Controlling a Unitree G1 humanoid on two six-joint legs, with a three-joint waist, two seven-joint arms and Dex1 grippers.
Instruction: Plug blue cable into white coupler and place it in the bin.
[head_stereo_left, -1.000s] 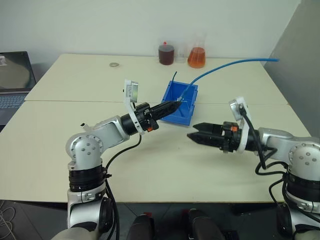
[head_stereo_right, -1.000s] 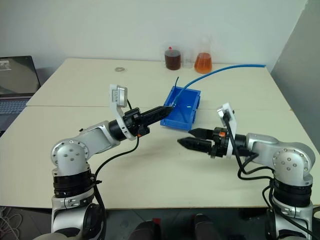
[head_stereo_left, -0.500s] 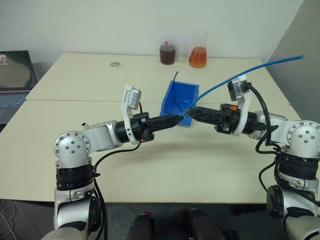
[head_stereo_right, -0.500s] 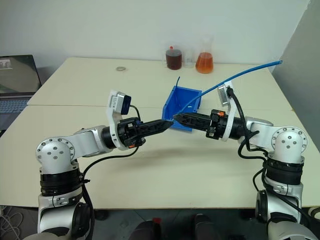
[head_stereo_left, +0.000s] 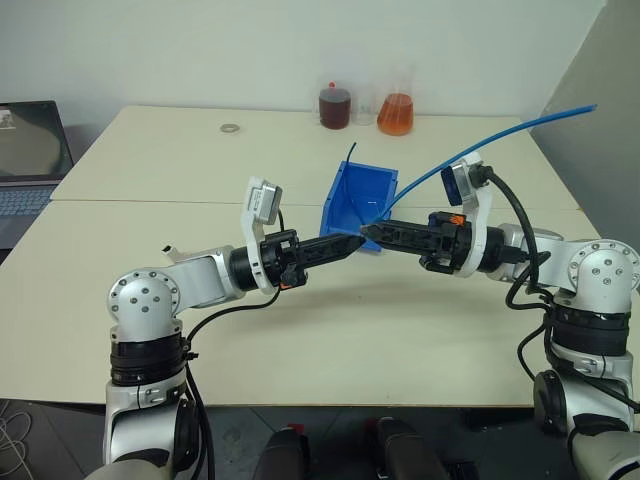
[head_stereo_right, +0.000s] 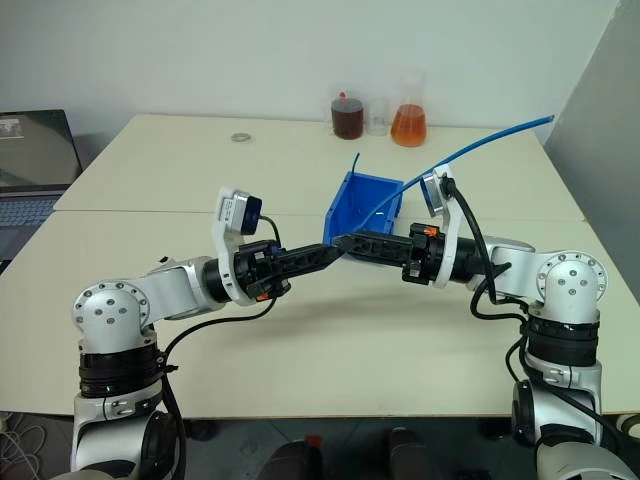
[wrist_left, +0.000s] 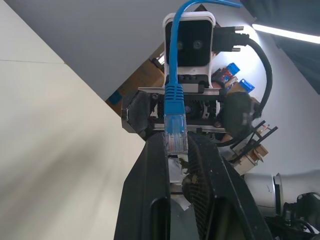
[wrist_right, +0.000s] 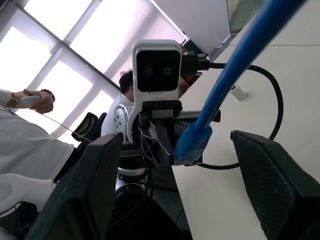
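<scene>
1. A laptop (head_stereo_left: 25, 160) sits at the far left, on a separate surface beside the table (head_stereo_left: 150, 290)
2. The left gripper (head_stereo_left: 352, 243) points right, its fingers pinched tight on the plug (wrist_left: 175, 131) of the cable (head_stereo_left: 480, 142), which sticks out just past the fingertips
3. The bin (head_stereo_left: 357, 202) stands upright right behind the spot where the two grippers meet
4. The right gripper (head_stereo_left: 367, 233) points left, tip to tip with the left one; in its wrist view the fingers (wrist_right: 95, 190) stand wide apart with the plug between them, not touching either
5. The cable arcs up from the plug, over the right arm, to the table's far right edge
6. Two flasks (head_stereo_left: 365, 108) stand at the back edge
</scene>
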